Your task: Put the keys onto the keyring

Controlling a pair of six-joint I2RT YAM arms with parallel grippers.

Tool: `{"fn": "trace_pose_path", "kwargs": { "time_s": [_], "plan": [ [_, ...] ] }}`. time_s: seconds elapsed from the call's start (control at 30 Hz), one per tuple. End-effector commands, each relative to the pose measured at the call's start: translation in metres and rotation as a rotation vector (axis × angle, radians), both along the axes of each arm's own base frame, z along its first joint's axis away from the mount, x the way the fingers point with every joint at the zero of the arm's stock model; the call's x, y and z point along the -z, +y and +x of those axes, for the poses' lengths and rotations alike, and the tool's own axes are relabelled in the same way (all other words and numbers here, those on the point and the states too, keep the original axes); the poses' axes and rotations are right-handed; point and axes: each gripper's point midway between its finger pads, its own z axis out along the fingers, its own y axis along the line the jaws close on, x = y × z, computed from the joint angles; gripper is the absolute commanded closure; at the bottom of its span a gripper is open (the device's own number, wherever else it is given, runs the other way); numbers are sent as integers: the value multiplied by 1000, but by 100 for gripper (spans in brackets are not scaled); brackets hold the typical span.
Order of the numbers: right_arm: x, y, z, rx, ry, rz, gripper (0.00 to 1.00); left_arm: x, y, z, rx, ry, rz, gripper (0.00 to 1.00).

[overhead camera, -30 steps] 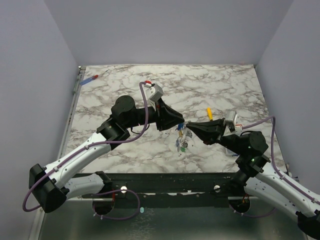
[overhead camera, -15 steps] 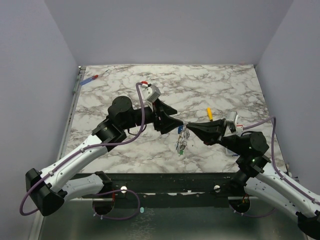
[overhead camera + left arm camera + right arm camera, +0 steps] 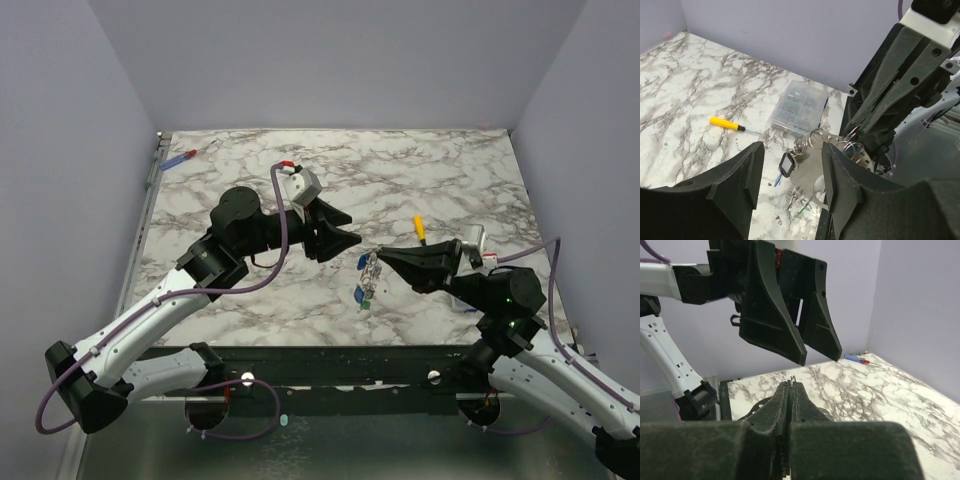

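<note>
1. Keyring and keys hang in the air over the marble counter, towards its near edge, between the two arms.
2. Left end effector: the jaws stand apart with nothing between the pads. It hovers just beside the bunch; we see no contact.
3. Right end effector: pinched closed on the keyring, with a sliver of metal showing at its tip.
4. Off-task items: a clear compartment box and a yellow screwdriver lie on the counter, well apart from the work.
5. The keyring is thin wire with overlapping loops, carried only by the right tip.
6. The keys dangle below it with blue and green tags; the left wrist view shows a black tag. We cannot tell how many are fully threaded.
7. Handling, our judgement:
   - The keys are light, stiff and slick metal, free to swing and twist on the ring.
   - The ring is springy, so its coil must be pried open.
   - We would take a key by its flat head or tag, across the faces and not the blade.
   - We would keep the ring gripped near the coil end, leaving that end exposed.
</note>
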Motion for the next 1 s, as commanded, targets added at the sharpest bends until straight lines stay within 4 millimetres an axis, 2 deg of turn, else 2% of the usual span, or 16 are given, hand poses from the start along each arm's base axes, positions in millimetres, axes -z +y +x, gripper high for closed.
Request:
{"fn": "trace_pose_path", "kwargs": {
  "time_s": [0.0, 0.13, 0.2, 0.37, 0.53, 0.7, 0.8, 0.97],
  "plan": [
    [-46, -11, -22, -45, -88, 102, 99, 18, -5, 0, 32, 19, 52, 46],
    [-55, -14, -32, -83, -105, 150, 99, 24, -13, -5, 84, 58, 52, 45],
    [-63, -20, -40, -106, -134, 214, 99, 20, -14, -5, 93, 53, 46, 45],
    [-73, -27, -56, -163, -187, 306, 99, -13, -7, -10, 109, -82, 57, 44],
    [-72, -29, -59, -175, -197, 324, 99, -46, 2, -15, 119, -185, 77, 45],
    [-76, -30, -61, -185, -202, 347, 99, -79, 7, -41, 216, -250, 18, 46],
    [-80, -27, -61, -198, -207, 344, 99, -90, 6, -58, 310, -250, -9, 45],
    [-84, -22, -64, -236, -203, 344, 99, -100, 3, -68, 386, -243, -31, 45]
  ]
}}
